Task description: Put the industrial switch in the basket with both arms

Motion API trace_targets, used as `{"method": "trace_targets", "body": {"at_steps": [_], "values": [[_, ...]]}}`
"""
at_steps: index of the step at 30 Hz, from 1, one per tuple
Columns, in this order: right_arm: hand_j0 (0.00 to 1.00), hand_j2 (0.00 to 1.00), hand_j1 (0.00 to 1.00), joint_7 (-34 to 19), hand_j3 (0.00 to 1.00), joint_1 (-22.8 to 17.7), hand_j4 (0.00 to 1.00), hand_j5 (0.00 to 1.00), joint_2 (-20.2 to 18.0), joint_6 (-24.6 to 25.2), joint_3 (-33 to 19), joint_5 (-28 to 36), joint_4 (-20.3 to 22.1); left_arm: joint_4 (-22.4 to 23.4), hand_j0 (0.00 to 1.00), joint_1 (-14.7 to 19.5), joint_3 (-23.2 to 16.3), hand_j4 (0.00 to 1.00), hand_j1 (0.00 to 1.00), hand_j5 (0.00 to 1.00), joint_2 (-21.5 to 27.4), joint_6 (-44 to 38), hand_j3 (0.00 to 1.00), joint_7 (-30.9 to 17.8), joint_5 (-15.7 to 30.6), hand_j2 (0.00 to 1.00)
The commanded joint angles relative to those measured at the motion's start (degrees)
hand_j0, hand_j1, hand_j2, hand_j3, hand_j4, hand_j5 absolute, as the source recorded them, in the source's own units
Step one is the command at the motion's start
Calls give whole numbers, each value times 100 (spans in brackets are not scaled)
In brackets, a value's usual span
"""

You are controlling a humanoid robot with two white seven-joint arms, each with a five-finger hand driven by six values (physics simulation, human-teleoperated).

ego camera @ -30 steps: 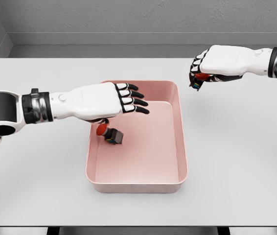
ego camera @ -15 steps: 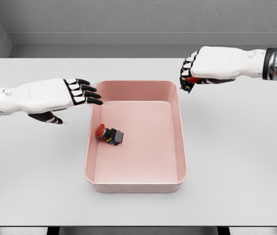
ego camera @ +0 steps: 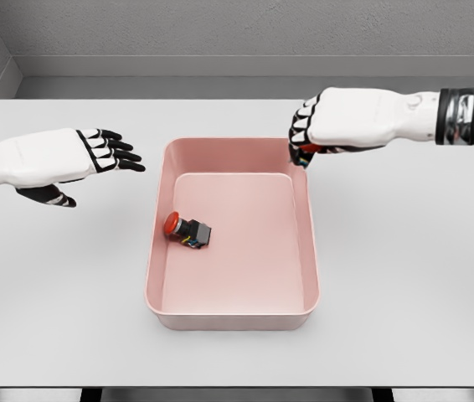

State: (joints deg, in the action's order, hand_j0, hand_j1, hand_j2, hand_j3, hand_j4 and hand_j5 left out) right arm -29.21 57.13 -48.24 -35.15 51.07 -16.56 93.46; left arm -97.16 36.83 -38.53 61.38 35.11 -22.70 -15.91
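We see the white table (ego camera: 404, 276) bearing the pink basket (ego camera: 312, 251). Our right hand (ego camera: 337, 121) hovers at the basket's far right corner, fingers curled tight around a second switch (ego camera: 306, 151), mostly hidden. Our left hand (ego camera: 53, 159) hangs left of the basket, fingers spread, holding nothing. One industrial switch (ego camera: 188, 229) lies inside the basket, well below and right of those fingertips.

One switch (ego camera: 188, 230) lies in the basket (ego camera: 312, 251), left of its centre.

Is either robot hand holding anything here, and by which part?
The right robot hand is curled around a second switch; the held part is hidden. The left robot hand is open and empty.
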Motion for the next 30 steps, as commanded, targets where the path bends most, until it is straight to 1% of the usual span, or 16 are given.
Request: {"method": "trace_targets", "body": {"at_steps": [1, 2, 4, 7, 9, 20, 23, 25, 26, 27, 28, 29, 30], "values": [[48, 48, 48, 3, 48, 0, 48, 48, 78, 15, 52, 39, 40, 4, 100, -9, 3, 100, 100, 100, 5, -11, 100, 3, 26, 100], [48, 48, 48, 3, 48, 18, 48, 48, 104, 15, 61, 39, 40, 39, 100, -9, 3, 100, 100, 100, -3, -11, 100, 3, 18, 100], [48, 48, 48, 3, 48, 35, 48, 48, 306, 15, 193, 39, 40, 171, 100, 0, -6, 100, 100, 100, -47, -11, 100, 3, 9, 100], [48, 48, 48, 3, 48, 79, 48, 48, 386, 15, 342, 30, 40, 171, 100, 0, -6, 100, 100, 100, -56, -11, 100, 3, 9, 100], [48, 48, 48, 3, 48, 167, 48, 48, 517, 15, 465, 39, 40, 171, 100, 0, -6, 100, 100, 100, -56, -11, 100, 3, 9, 100], [48, 48, 48, 3, 48, 193, 48, 48, 693, 15, 615, 30, 58, 215, 100, 0, -14, 100, 100, 100, -65, -11, 100, 3, -18, 100], [48, 48, 48, -24, 48, 202, 48, 48, 834, 15, 659, 30, 58, 224, 100, 0, -6, 100, 100, 100, -65, -11, 100, 3, -18, 100], [57, 57, 57, -6, 57, 229, 57, 57, 869, 15, 650, 30, 75, 224, 100, 0, -6, 100, 100, 100, -65, -11, 100, 3, -18, 100], [59, 59, 59, -6, 59, 246, 59, 59, 904, 15, 641, 30, 76, 224, 100, 0, -6, 100, 100, 100, -65, -11, 100, 3, -18, 100], [79, 79, 79, 47, 79, 246, 79, 79, 930, 15, 624, 30, 76, 224, 100, 0, -6, 100, 100, 100, -65, -11, 100, 3, -18, 100], [95, 95, 95, 47, 95, 264, 95, 95, 983, 15, 580, 30, 76, 224, 100, 0, -6, 100, 100, 100, -65, -11, 100, 3, -18, 100], [100, 100, 100, 55, 100, 299, 100, 100, 983, 15, 571, 30, 84, 224, 100, 0, -6, 100, 100, 100, -65, -11, 100, 12, -18, 100], [100, 100, 100, 55, 100, 299, 100, 100, 974, 15, 571, 30, 84, 224, 100, 0, -6, 100, 100, 100, -65, -11, 100, 12, -18, 100]]}}
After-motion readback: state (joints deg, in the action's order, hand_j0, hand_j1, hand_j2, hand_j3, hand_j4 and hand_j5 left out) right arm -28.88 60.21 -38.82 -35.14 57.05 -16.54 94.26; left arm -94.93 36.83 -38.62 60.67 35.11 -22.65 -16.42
